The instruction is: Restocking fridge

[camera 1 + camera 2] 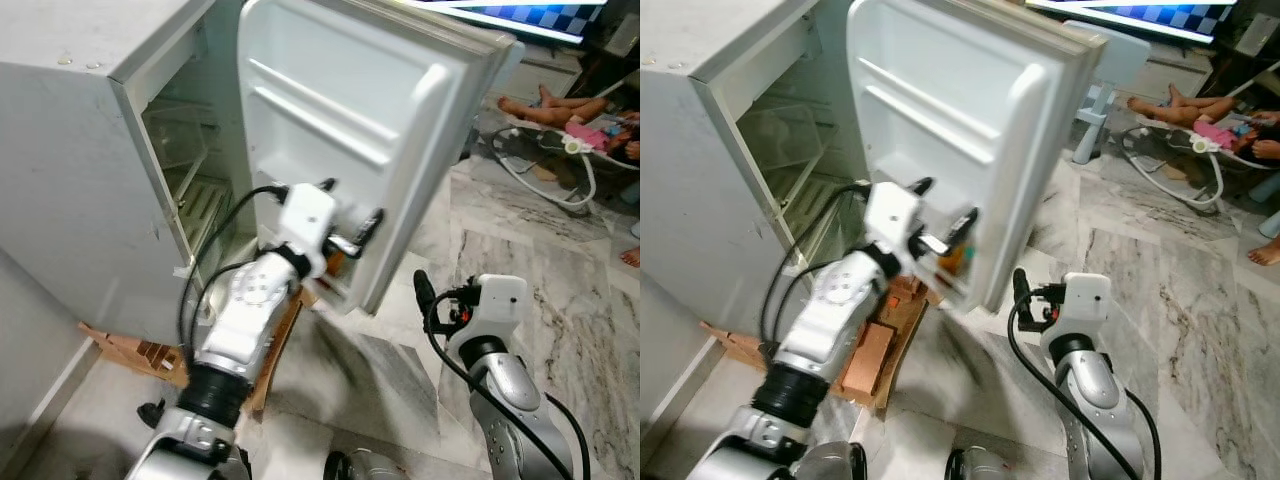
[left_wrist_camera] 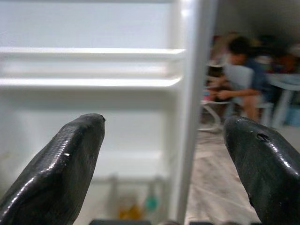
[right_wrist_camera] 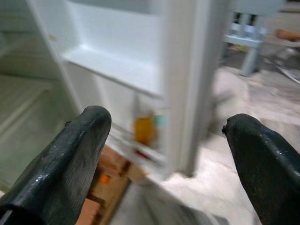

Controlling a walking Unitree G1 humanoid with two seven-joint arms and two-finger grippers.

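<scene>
The white fridge stands with its door swung wide, and its wire shelves look bare. My left gripper is raised against the inner side of the door, near its lower shelf. Its fingers are open with nothing between them. On the door's bottom shelf stand an orange bottle and a teal-capped one. My right gripper hangs lower, out in front of the door's edge, open and holding nothing.
The fridge rests on cardboard and bricks on a marble floor. A person lies by a bouncer at the far right. Another person sits beyond the door. A pale blue stool stands behind the door.
</scene>
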